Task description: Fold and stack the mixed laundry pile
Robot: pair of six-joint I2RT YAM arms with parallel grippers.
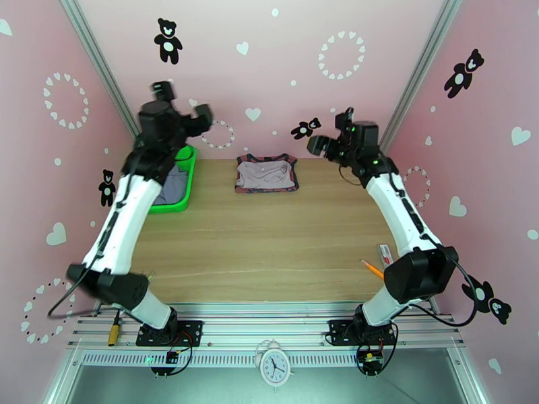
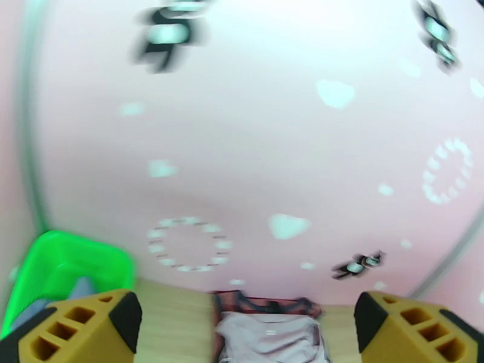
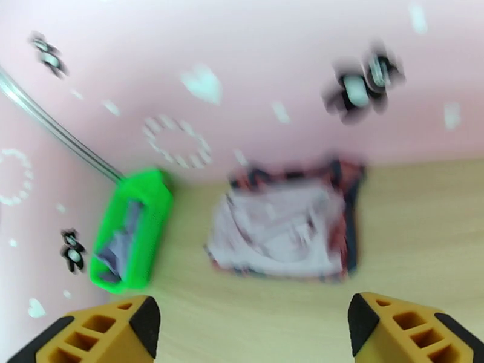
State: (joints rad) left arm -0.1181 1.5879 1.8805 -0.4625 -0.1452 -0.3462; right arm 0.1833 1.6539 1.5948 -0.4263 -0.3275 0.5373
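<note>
Grey-lavender shirt [image 1: 176, 184] inside green basket [image 1: 191, 171]; left pincer [image 2: 248, 325] and right pincer [image 3: 251, 328] released, empty.

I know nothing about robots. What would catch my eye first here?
A green basket sits at the far left of the table, grey cloth inside. At the far edge's middle, a pale mauve piece lies folded on a brick-red top. The left gripper and right gripper hover open.
</note>
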